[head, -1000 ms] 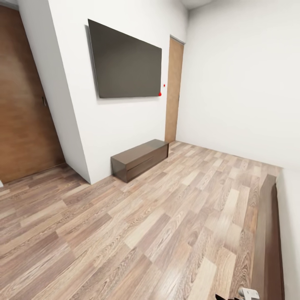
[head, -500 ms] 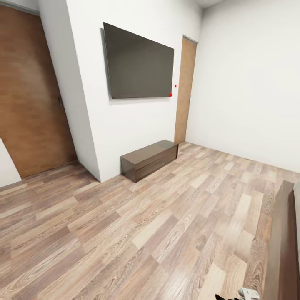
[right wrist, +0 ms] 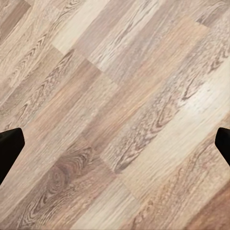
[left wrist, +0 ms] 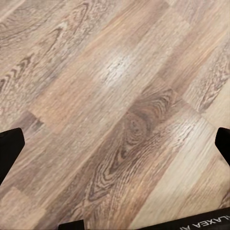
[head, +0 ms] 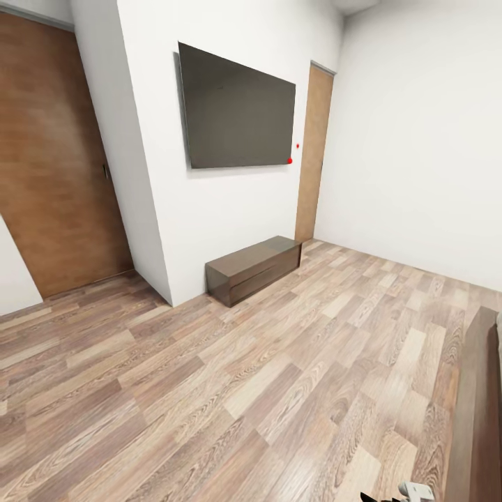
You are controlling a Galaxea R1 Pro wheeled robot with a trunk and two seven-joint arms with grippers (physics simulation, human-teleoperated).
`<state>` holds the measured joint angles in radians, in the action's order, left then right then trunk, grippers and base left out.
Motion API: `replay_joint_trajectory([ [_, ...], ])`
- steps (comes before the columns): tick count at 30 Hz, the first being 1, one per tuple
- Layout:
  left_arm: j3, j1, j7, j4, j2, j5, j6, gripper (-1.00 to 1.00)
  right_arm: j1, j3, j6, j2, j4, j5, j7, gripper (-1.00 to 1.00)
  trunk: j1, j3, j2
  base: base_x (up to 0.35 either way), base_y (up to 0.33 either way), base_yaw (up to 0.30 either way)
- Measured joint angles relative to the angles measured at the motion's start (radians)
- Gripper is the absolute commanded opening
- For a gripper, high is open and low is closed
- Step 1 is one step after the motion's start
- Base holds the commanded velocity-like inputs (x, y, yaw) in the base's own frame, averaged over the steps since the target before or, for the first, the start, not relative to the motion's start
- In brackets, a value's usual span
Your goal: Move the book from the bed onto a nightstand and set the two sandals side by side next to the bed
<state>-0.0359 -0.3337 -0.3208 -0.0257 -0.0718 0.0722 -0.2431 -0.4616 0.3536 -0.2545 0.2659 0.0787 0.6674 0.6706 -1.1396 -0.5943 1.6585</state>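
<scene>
The wood-plank floor (head: pixel 209 390) has mixed light and dark brown grain, the walls (head: pixel 411 139) are white, the flat wall screen (head: pixel 240 111) is dark grey, and the low glossy cabinet (head: pixel 254 268) is dark brown.

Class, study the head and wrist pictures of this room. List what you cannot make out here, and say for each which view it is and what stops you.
- Bed frame, head view: cut off by the right edge; its top is out of view.
- Low cabinet, head view: its far end is against the wall; drawers too faint to count.
- Left tool, left wrist view: fingers cut by the picture's edges.
- Right tool, right wrist view: likewise, only dark tips.
</scene>
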Motion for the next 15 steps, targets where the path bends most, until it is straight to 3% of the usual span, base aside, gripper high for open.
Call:
replay_joint_trajectory([
  [15,0.000,0.000,0.000,0.000,0.000,0.000,0.000,1.00,0.000,0.000,0.000,0.000,0.000,0.000,0.000,1.00,0.000,-0.004,0.000,0.000,0.000,0.000],
])
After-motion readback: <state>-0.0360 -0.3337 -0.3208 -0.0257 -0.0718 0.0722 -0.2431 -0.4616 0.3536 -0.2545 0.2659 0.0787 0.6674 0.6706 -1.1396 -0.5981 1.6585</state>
